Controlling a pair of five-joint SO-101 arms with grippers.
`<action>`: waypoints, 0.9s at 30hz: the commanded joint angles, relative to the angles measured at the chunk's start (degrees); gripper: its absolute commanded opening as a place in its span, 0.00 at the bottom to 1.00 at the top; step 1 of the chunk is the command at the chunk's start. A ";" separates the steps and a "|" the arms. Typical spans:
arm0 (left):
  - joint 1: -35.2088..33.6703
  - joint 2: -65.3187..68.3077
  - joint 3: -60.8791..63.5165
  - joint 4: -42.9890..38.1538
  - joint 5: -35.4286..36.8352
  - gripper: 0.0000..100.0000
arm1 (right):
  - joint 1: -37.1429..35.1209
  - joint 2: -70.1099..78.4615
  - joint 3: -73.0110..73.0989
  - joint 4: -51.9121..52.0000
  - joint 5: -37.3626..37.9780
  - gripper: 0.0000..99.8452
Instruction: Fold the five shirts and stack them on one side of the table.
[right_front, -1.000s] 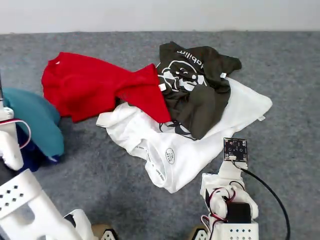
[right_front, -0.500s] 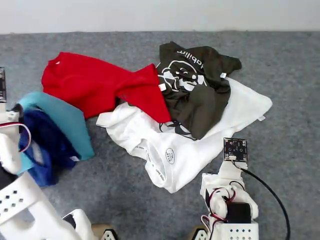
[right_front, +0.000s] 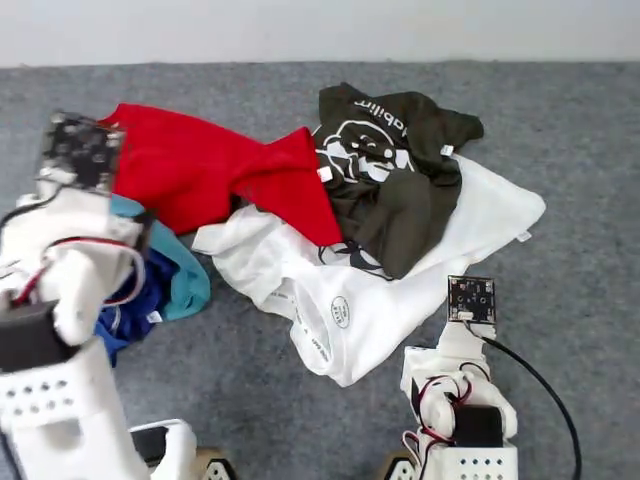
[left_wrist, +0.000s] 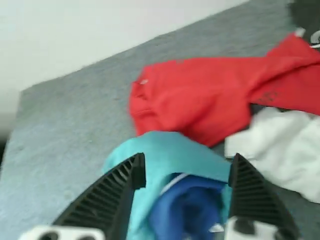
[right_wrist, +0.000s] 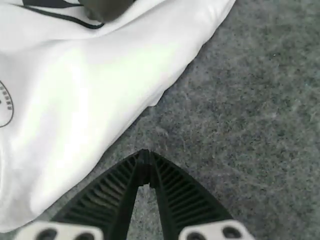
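Shirts are all unfolded and none is stacked, so treat the task as barely begun. The teal shirt (right_front: 190, 285) and the blue shirt (right_front: 125, 315) lie bunched together at the left side of the table (right_front: 580, 140), with the blue one partly wrapped by the teal. The red shirt (right_front: 190, 165) lies just beyond them, and its edge appears to touch the teal. The red overlaps the white shirt (right_front: 350, 300). The dark printed shirt (right_front: 400, 190) lies crumpled on top of the white at mid-table.

The left gripper (left_wrist: 187, 167) hangs over the teal-and-blue bundle with its fingers spread wide and nothing between them. The right gripper (right_wrist: 145, 162) sits low over bare table just beside the hem of the white shirt, its fingers pressed together on nothing.

The left gripper has just let go of the left bundle and is moving right, towards the other shirts. To separate one shirt from the bundle well:
- Lower the left gripper onto a single layer of teal cloth at an edge. A grasp at the middle of the bundle risks lifting the blue with it.
- Keep the red hem out of the pinch.
- Draw the shirt onto bare table before you flatten it.
- Open the right gripper before you use it to pin an opposite corner.

Count: five shirts, namely one teal, one blue, one red, one white and one dark. There are two grippers.
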 joint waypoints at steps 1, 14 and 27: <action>5.10 5.80 -2.07 0.18 3.69 0.26 | 0.22 -0.31 0.79 0.22 -0.35 0.01; 28.04 26.55 -8.48 -9.85 10.37 0.27 | 0.22 -0.31 0.79 0.22 -0.35 0.01; 30.77 56.79 -31.78 -9.67 20.92 0.36 | 0.22 -0.31 0.79 0.22 -0.35 0.01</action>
